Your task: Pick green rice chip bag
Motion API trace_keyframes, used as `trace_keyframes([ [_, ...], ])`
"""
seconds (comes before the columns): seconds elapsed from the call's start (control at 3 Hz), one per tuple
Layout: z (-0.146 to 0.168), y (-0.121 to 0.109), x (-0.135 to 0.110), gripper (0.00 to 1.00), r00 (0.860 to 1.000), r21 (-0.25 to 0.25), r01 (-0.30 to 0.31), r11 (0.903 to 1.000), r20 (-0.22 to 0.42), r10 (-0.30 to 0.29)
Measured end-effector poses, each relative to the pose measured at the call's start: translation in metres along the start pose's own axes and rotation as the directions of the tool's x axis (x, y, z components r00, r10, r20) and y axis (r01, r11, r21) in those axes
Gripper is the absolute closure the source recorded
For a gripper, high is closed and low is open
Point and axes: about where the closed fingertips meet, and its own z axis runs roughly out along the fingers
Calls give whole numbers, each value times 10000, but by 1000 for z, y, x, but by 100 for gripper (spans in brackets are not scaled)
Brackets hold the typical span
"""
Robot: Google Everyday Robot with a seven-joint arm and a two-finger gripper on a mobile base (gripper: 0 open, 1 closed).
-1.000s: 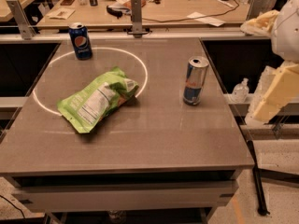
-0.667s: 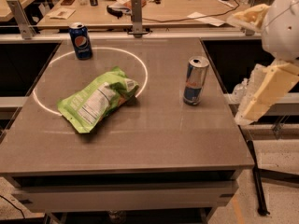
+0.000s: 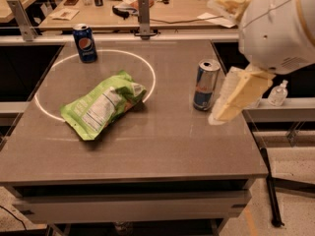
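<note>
The green rice chip bag [image 3: 103, 106] lies crumpled on the grey table [image 3: 147, 151], left of centre, its white label panel facing up. It rests partly inside a white ring marked on the tabletop. My gripper [image 3: 235, 98] hangs from the large white arm housing [image 3: 278, 28] at the right, just right of a silver-blue drink can [image 3: 205, 85]. It is well to the right of the bag and does not touch it. It holds nothing that I can see.
A blue Pepsi can [image 3: 84, 43] stands at the table's back left, on the ring. A small clear bottle [image 3: 278, 93] sits on a ledge to the right. A cluttered wooden desk [image 3: 162, 6] lies behind the table.
My arm has swung left over the table's right edge, closer to the silver-blue can. The bag and both cans have not moved.
</note>
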Motion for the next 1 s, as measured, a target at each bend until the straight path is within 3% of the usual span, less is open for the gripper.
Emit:
trace_keyframes([
  [0.33,24,-3,-23,0,9964,353,808,9961,232,-817],
  [1.0,79,0,-45,0,9718,-23,2357,9718,-101,-2357],
])
